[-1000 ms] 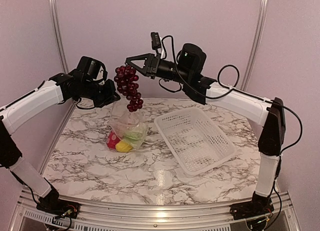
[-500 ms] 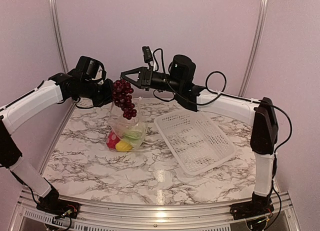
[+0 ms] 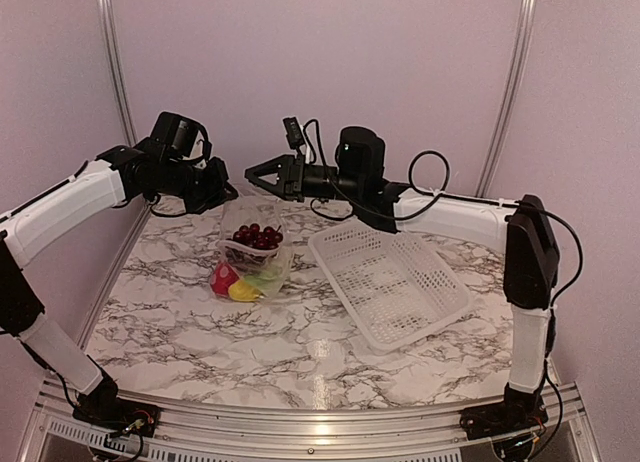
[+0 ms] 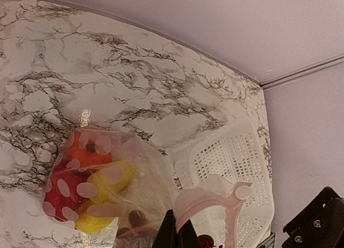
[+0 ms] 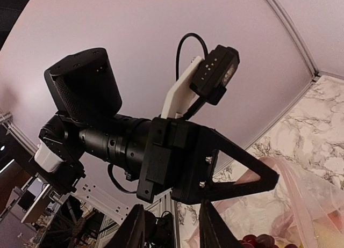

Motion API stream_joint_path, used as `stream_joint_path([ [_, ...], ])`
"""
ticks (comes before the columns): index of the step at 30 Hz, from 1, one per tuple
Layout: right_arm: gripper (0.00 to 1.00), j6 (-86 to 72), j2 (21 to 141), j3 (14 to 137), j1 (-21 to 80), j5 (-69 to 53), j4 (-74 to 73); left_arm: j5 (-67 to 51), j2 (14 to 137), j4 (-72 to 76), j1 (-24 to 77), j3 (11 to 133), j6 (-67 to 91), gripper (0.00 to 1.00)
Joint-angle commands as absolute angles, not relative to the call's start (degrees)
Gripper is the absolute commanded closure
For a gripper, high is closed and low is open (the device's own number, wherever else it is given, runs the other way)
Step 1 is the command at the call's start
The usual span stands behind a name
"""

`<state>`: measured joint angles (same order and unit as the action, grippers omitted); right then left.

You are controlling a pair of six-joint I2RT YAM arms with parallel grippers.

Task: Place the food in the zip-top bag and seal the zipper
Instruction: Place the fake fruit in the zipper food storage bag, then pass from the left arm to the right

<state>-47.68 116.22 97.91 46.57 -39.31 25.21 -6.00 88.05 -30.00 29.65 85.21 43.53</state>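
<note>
The left gripper [image 3: 228,193] is closed on the rim of the zip-top bag [image 3: 238,218]. It holds that edge up above the tabletop [image 3: 180,322], most likely so the mouth stands open and the limp plastic hangs as a pouch. The zipper [image 4: 204,190] curls in an unsealed loop beside its fingers. The food rests inside the bag: the grape bunch [image 3: 258,238] on top, the red pepper [image 3: 222,278] and a yellow piece [image 3: 243,292] at the bottom. The right gripper [image 3: 256,171] hangs just above the mouth with its jaws spread and nothing between them, which fits a release point. The white basket [image 3: 400,282] lies just beside the bag. No brand or lettering is legible; the bag carries only pale oval dots.
</note>
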Motion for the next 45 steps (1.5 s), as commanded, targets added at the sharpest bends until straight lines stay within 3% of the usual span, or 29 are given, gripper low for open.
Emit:
stream_joint_path([
  [1, 0.65, -41.89, 109.95, 98.71, 44.78, -35.88, 15.86, -5.76, 86.82, -28.56, 29.00, 84.65, 43.87, 1.00],
  [9, 0.68, -33.22, 103.82, 99.64, 44.74, -26.43, -8.39, -5.77, 86.21, -28.61, 28.96, 83.82, 43.60, 1.00],
  [18, 0.72, -28.27, 105.94, 104.94, 46.91, -23.40, -28.95, -6.80, 86.29, -28.11, 28.92, 83.15, 43.53, 1.00],
  [32, 0.70, -27.81, 117.00, 118.47, 47.64, -22.85, -40.07, -8.18, 85.69, -27.51, 28.92, 82.88, 43.16, 1.00],
  [45, 0.88, -28.27, 120.18, 120.88, 47.47, -21.40, -43.78, -11.43, 86.25, -26.26, 29.09, 82.44, 42.27, 1.00],
])
